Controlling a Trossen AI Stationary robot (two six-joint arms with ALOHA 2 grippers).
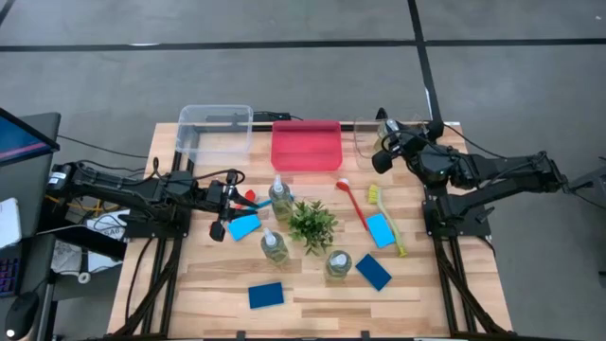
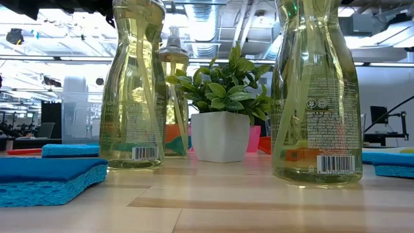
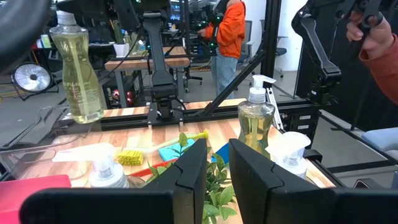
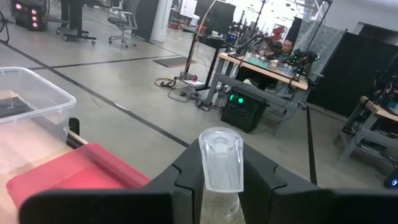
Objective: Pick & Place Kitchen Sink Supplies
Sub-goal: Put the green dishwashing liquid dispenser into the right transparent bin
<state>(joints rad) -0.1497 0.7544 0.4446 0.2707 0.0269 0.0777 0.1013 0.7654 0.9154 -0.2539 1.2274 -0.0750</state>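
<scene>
My right gripper (image 4: 221, 180) is shut on a pump bottle (image 4: 221, 158) of yellow-green liquid, held high over the table's far right part (image 1: 383, 152); the left wrist view shows that bottle (image 3: 74, 68) hanging in the air. My left gripper (image 1: 225, 204) is open and level at the table's left, beside a red and a blue brush (image 1: 248, 197) and a blue sponge (image 1: 243, 225). Three more bottles (image 1: 280, 194) (image 1: 273, 244) (image 1: 338, 263) stand upright on their bases. Other sponges (image 1: 380, 229) (image 1: 373, 271) (image 1: 265, 295) lie flat, as do a red brush (image 1: 355, 204) and a yellow brush (image 1: 386, 218). My right gripper pinches the bottle just below its clear pump head (image 4: 221, 186), one finger (image 4: 186, 177) on each side. The bottle is lifted clear of the table and hangs upright below the fingers, its body (image 3: 74, 81) above the clear bin.
A leafy plant (image 1: 311, 223) in a white pot stands mid-table among the bottles. A clear bin (image 1: 216, 128), a pink bin (image 1: 306, 144) and a smaller clear bin (image 1: 365, 137) line the far edge. People stand in the room beyond (image 3: 227, 37).
</scene>
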